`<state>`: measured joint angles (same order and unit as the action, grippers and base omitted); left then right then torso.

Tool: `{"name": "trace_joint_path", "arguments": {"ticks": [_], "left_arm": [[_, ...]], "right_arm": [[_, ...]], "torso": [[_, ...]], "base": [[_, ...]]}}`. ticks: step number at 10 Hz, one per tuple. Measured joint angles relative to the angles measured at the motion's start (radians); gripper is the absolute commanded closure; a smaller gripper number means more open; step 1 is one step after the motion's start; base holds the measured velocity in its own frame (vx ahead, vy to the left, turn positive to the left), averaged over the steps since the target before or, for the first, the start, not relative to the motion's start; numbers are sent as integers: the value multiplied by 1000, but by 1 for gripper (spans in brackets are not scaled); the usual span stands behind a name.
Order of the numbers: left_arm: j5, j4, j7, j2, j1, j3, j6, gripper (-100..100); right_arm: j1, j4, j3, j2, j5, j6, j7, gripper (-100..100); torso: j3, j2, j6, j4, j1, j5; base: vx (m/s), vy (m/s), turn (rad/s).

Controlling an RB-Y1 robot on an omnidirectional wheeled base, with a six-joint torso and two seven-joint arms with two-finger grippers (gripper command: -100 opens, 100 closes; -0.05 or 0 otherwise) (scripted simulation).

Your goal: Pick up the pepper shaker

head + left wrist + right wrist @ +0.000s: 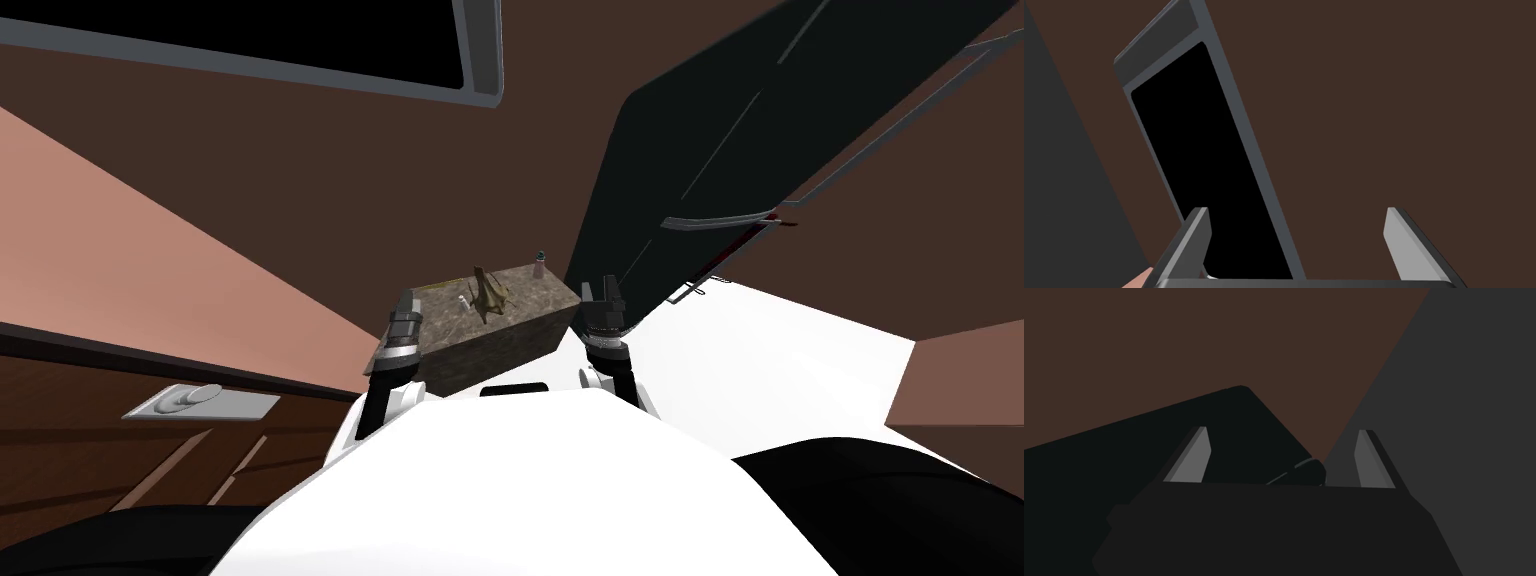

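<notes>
Shaker (540, 263): small and upright, with a pale body under a dark cap. It stands on the counter's far corner, at 1 o'clock from the figure. It is too small to tell the material.
Counter (528, 296): a squat block with straight, sharp edges. Its top and sides are mottled brown, like stone.
Figure (487, 292): olive-brown, angular and spiky, near the middle of the top. A tiny white bit (462, 299) lies at its 9 o'clock.
Left claw (404, 312): a dark box at the counter's near left corner, at 8 o'clock from the figure. Its fingers (1194, 240) are thin, flat grey blades, spread wide with nothing between them.
Right claw (598, 292): at 3 o'clock from the figure, between the counter's right edge and the fridge. Its blades stand wide apart and hold nothing.
Fridge (700, 150): a tall, smooth black slab with thin handle lines. It rises at 1 o'clock, just beside the counter's far right end.
Edges: the shaker is at the rim, near where the top's far and right edges meet, with the fridge face close at its 3 o'clock.
Open room: bare stone top lies between the shaker and the figure, and both claws are well apart from the shaker. A white floor (800, 370) spreads out at 4 o'clock from the counter.
Cabinets (60, 440): dark wood panels at 8 o'clock, with a flat grey plate (200, 403) on top.
</notes>
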<state>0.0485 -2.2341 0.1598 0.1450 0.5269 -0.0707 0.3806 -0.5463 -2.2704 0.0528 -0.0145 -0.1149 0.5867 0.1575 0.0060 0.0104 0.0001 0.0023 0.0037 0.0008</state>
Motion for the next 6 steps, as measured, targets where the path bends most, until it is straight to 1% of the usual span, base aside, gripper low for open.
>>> {"name": "trace_joint_path", "arguments": {"ticks": [1,2,3,4,5,6], "left_arm": [[19,10,14,12,-5,-2,-26,-100],[36,37,27,23,-14,-7,-41,-100],[53,55,39,32,-10,-10,-51,-100],[74,77,55,36,-16,-10,-66,-100],[94,87,71,39,-14,-9,-86,-100],[117,111,91,37,-16,-5,-99,-100]], "right_arm": [[0,0,0,0,0,0,0,0],[0,0,0,0,0,0,0,0],[0,0,0,0,0,0,0,0],[0,0,0,0,0,0,0,0],[0,0,0,0,0,0,0,0],[0,0,0,0,0,0,0,0]], "torso": [[0,0,0,0,1,0],[-1,-2,0,0,1,0],[-2,-3,0,-1,1,0],[-2,-3,0,-1,0,0],[-2,-3,0,-1,-1,0],[-1,-3,0,0,-1,0]], "base": [[-127,62,-51],[-101,60,-65],[-105,48,-81],[-119,36,-59],[-118,33,-88],[-116,39,-70]]}}
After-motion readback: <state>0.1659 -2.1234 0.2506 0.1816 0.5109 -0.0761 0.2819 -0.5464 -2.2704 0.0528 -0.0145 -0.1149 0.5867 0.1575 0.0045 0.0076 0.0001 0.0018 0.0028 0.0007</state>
